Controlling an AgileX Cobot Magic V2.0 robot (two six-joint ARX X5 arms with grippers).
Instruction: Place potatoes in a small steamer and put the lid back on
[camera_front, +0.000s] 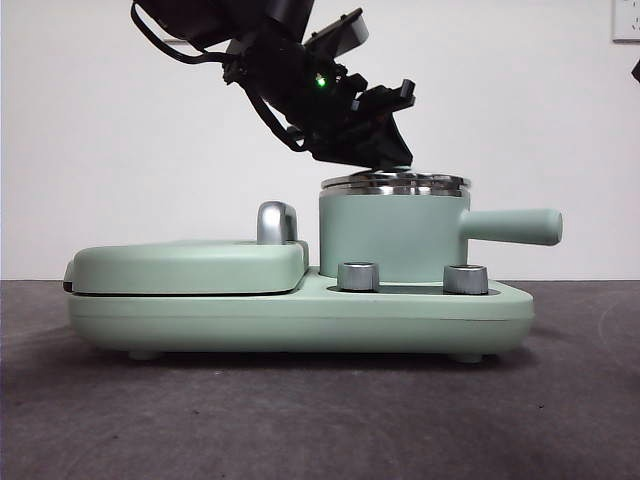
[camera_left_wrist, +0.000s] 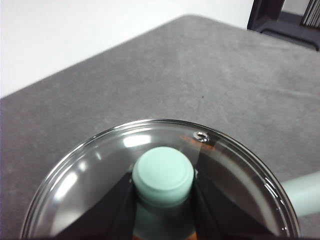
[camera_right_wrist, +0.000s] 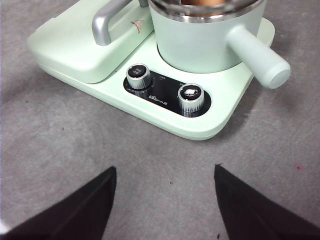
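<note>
The mint-green small steamer (camera_front: 390, 235) stands on the right half of the cooker base, its long handle (camera_front: 515, 227) pointing right. The glass lid (camera_left_wrist: 100, 170) lies on the pot's steel rim (camera_front: 395, 182). My left gripper (camera_front: 385, 155) comes down from the upper left, and its jaws press both sides of the lid's mint knob (camera_left_wrist: 163, 173). Orange potatoes (camera_left_wrist: 210, 146) show through the glass and as a sliver inside the pot (camera_right_wrist: 202, 2). My right gripper (camera_right_wrist: 165, 170) is open over the grey table in front of the cooker, holding nothing.
The flat griddle cover (camera_front: 190, 265) with its chrome handle (camera_front: 277, 222) fills the left half of the mint base (camera_front: 300, 312). Two steel dials (camera_front: 358, 276) (camera_front: 465, 279) face front. Grey table surrounds the cooker, with a white wall behind.
</note>
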